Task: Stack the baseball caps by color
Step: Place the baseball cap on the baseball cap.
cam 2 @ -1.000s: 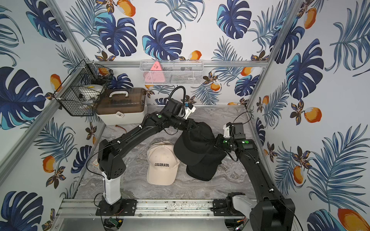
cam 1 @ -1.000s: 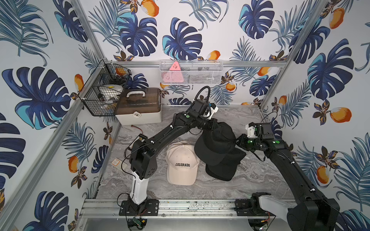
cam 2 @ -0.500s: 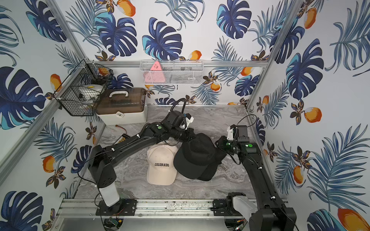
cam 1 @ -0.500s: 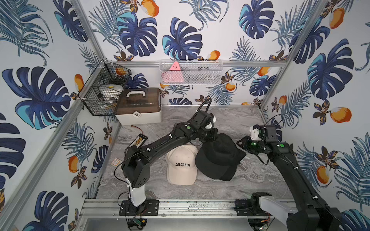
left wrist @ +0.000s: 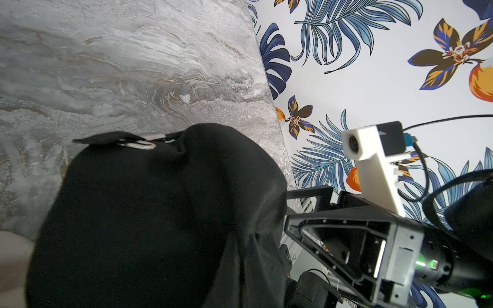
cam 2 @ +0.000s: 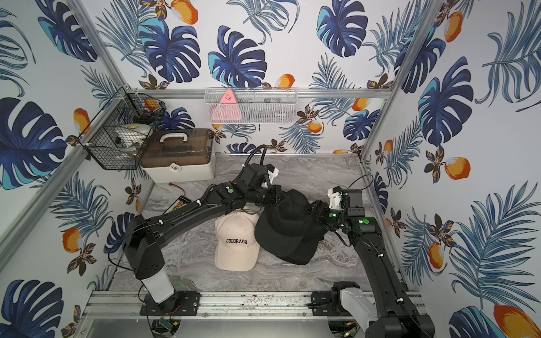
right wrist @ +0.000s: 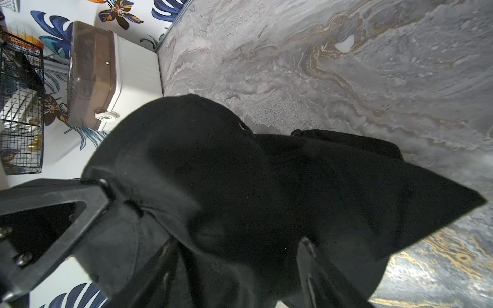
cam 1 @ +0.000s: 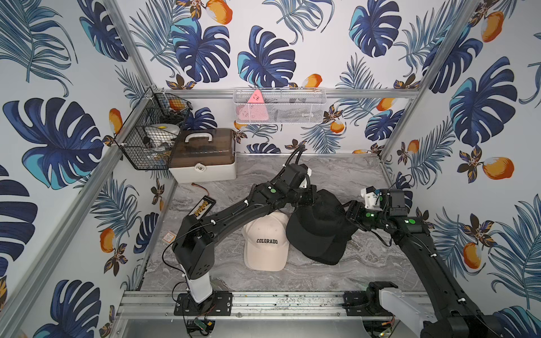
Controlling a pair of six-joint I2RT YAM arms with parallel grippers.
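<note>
A black baseball cap (cam 1: 319, 225) (cam 2: 287, 228) lies on top of another black cap, whose brim (cam 1: 330, 257) sticks out beneath it, right of the table's middle. A cream cap (cam 1: 266, 243) (cam 2: 235, 243) lettered COLORADO sits just left of them, touching. My left gripper (cam 1: 310, 197) (cam 2: 276, 196) is shut on the top black cap's rear edge. In the left wrist view the cap (left wrist: 149, 213) hides its fingers. My right gripper (cam 1: 349, 212) (cam 2: 314, 212) stands open at the cap's right side. In the right wrist view its fingers (right wrist: 160, 261) are apart with loose black fabric (right wrist: 213, 173) between them.
A white box with a brown lid (cam 1: 203, 155) stands at the back left beside a black wire basket (cam 1: 152, 137). A white mesh basket (cam 1: 279, 106) hangs on the back wall. A yellow-and-black pack (cam 1: 205, 206) and a small tag (cam 1: 168, 237) lie near the left wall.
Both arms have brought the black cap down from the air onto the black cap below. My right gripper has opened and let go of it. The left gripper has stayed shut.
</note>
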